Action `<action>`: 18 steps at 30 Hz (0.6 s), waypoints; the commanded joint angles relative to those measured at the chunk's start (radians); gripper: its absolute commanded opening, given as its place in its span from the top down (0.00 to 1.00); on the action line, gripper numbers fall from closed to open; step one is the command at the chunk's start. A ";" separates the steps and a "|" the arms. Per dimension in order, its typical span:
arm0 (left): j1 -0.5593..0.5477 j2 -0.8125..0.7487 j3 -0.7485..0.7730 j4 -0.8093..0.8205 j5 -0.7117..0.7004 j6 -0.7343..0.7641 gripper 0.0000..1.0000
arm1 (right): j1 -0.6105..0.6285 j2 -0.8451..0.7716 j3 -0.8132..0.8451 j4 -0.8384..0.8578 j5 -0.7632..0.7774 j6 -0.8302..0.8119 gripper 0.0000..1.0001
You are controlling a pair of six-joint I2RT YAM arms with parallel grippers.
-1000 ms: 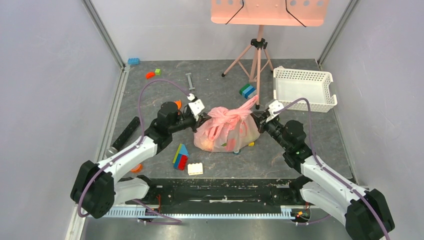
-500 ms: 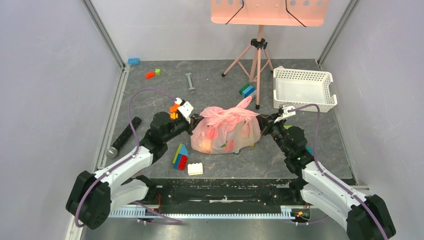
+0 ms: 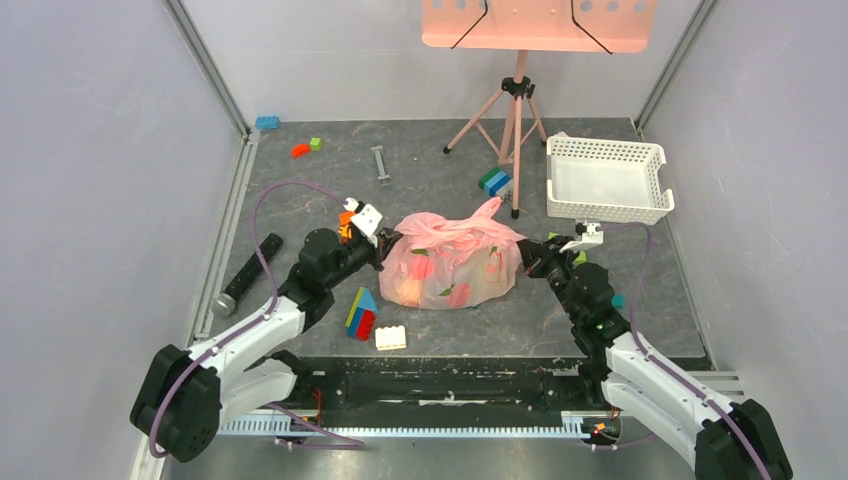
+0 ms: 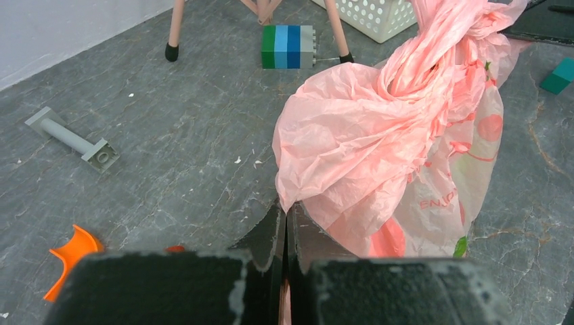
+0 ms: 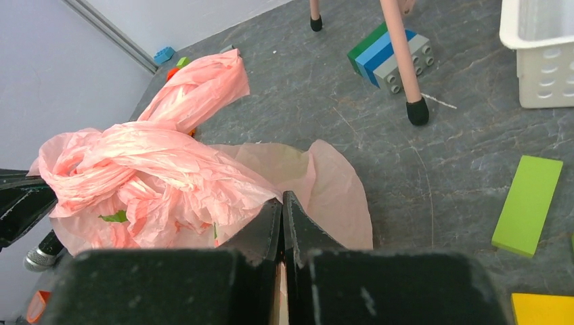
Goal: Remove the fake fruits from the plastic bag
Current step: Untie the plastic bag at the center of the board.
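A crinkly pink plastic bag (image 3: 455,262) is being gripped at the centre of the bench (image 3: 300,200) by the left claw (image 3: 387,243) and right claw (image 3: 527,257), both closed on its film.

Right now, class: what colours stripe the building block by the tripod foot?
Building block: green, blue, grey; left wrist view.

The thin crinkly plastic bag (image 3: 455,262) is translucent pink, with red printed shapes and small green marks. The stone-like desk (image 3: 430,190) is dark grey with pale veins. At 2 o'clock from the bag, the lattice plastic basket (image 3: 607,180) is white. At 1 o'clock, the studded building block (image 3: 494,181) has green, blue and grey stripes.
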 commanded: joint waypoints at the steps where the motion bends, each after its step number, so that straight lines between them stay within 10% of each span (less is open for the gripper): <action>1: 0.007 -0.038 -0.011 0.067 -0.060 -0.034 0.98 | -0.010 -0.015 -0.017 -0.015 0.036 0.061 1.00; 7: 0.008 -0.035 -0.002 0.084 0.009 -0.017 0.98 | -0.010 -0.059 0.017 0.006 -0.099 -0.212 0.82; 13: 0.008 -0.011 0.038 0.053 0.074 0.019 0.98 | -0.009 -0.089 0.110 -0.061 -0.288 -0.525 0.27; 18: 0.007 -0.001 0.064 0.023 0.101 0.046 0.98 | -0.010 -0.072 0.216 -0.134 -0.489 -0.756 0.19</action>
